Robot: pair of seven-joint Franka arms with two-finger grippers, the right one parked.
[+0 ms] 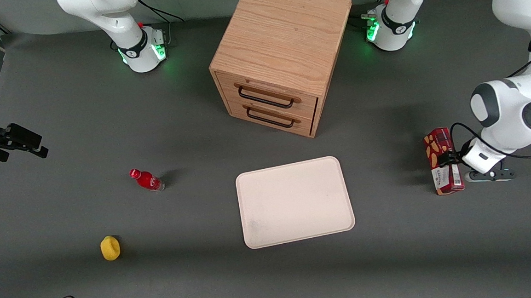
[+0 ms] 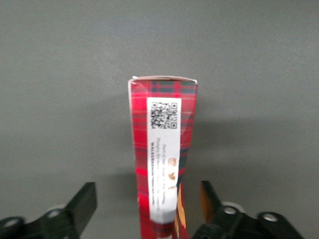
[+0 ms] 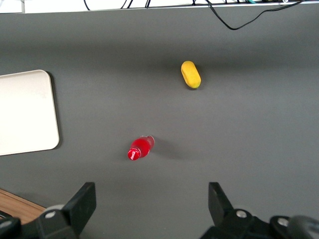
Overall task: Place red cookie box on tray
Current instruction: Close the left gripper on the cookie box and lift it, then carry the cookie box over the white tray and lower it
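Left wrist view: a QR code label is seen on the red cookie box (image 2: 163, 149), straddled by the spread-apart gripper (image 2: 148, 203).

Red cookie box (image 1: 442, 167) lies on the table toward the working arm's end, well apart from the tray (image 1: 295, 201), between the open-fingered gripper (image 2: 147, 203).

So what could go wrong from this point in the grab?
1. The gripper is open, with its fingers either side of the red cookie box, which sits nearer one finger than the other; closing may nudge or twist it.
2. The box is long, so it could swing or slip on the lift.
3. The tray lies near the middle of the table, so a weak grip may drop the box short.
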